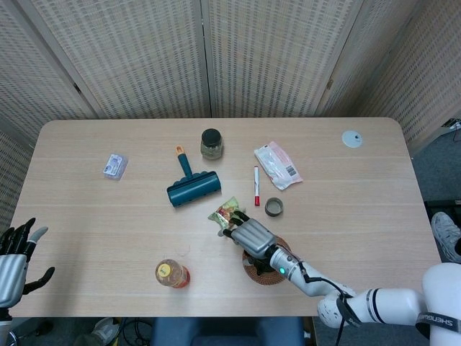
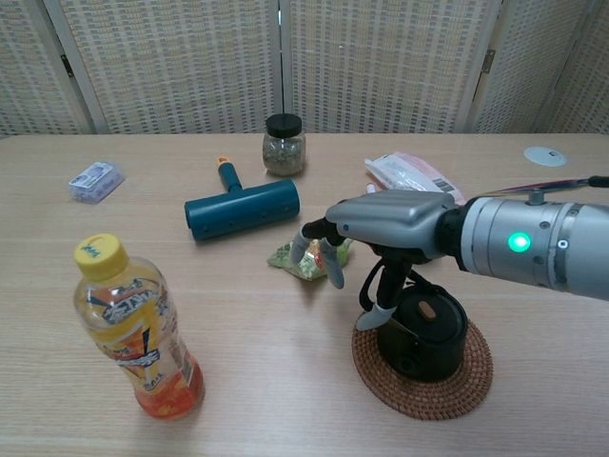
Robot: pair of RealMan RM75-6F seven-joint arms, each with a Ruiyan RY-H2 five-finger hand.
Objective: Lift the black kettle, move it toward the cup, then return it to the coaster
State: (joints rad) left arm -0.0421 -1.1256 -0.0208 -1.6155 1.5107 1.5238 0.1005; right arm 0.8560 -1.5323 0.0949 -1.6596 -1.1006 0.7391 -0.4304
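Observation:
The black kettle (image 2: 425,335) stands on the round woven coaster (image 2: 419,396) near the table's front edge. My right hand (image 2: 385,220) hovers over its looped handle with fingers spread and pointing down. The thumb hangs beside the handle, and nothing is gripped. In the head view the same right hand (image 1: 252,233) hides most of the kettle (image 1: 261,266) on the coaster (image 1: 268,280). A small brown cup (image 1: 274,207) sits just beyond the hand. My left hand (image 1: 13,256) stays open at the table's front left corner.
A green snack packet (image 2: 303,259) lies right under the right hand's fingertips. An orange drink bottle (image 2: 133,328) stands front left. Further back are a teal lint roller (image 2: 243,208), a jar (image 2: 284,145), a red pen (image 1: 256,185), a pink pouch (image 1: 277,166) and a white disc (image 1: 351,139).

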